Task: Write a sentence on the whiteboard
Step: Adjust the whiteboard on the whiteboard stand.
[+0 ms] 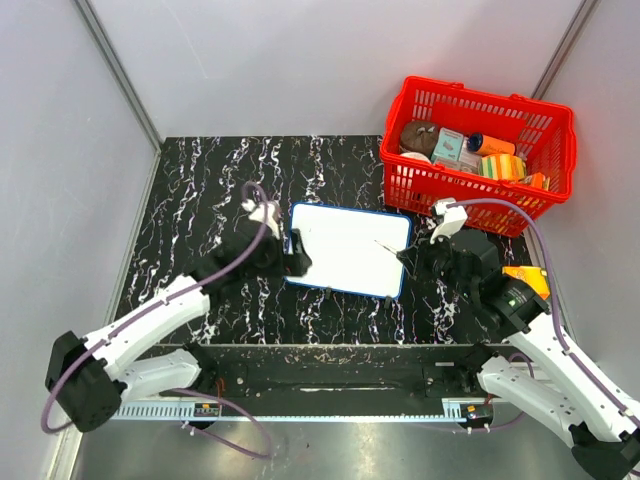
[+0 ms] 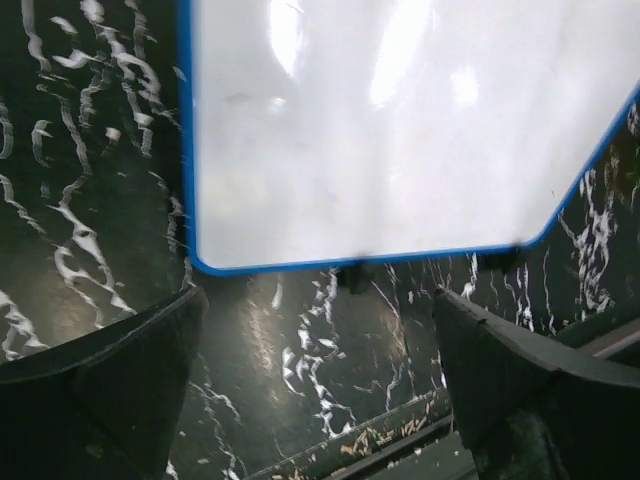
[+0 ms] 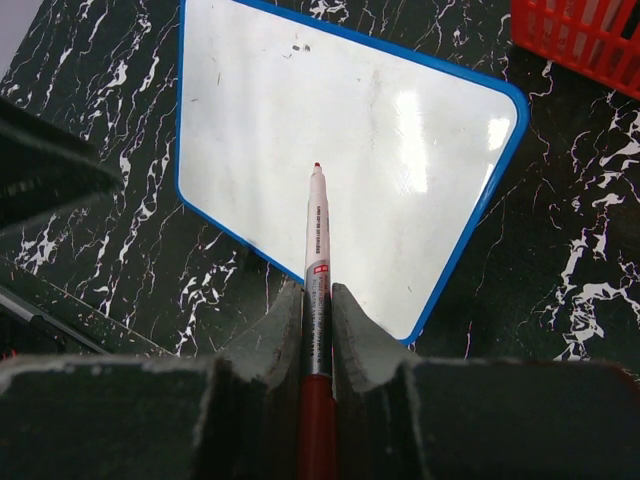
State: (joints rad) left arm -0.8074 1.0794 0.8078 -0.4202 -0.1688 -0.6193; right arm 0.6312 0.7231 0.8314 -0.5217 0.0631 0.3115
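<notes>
The whiteboard (image 1: 348, 250), white with a thin blue frame, lies flat on the black marbled table. Its surface is bare apart from faint smudges, and the sentence is not in view. My left gripper (image 1: 297, 256) stands open at the board's left edge. In the left wrist view the gripper (image 2: 315, 370) has only tabletop between its fingers (image 2: 110, 380), and the whiteboard (image 2: 400, 130) lies just beyond them. My right gripper (image 3: 317, 310) is shut on a red marker (image 3: 318, 235). The marker's tip points over the middle of the whiteboard (image 3: 400, 150). From above, the right gripper (image 1: 408, 256) sits at the board's right edge.
A red basket (image 1: 545, 150) with several small items stands at the back right, close behind the right arm; its corner (image 3: 580, 35) shows in the right wrist view. Grey walls close in the table on the left, back and right. A metal rail (image 1: 320, 365) runs along the near edge.
</notes>
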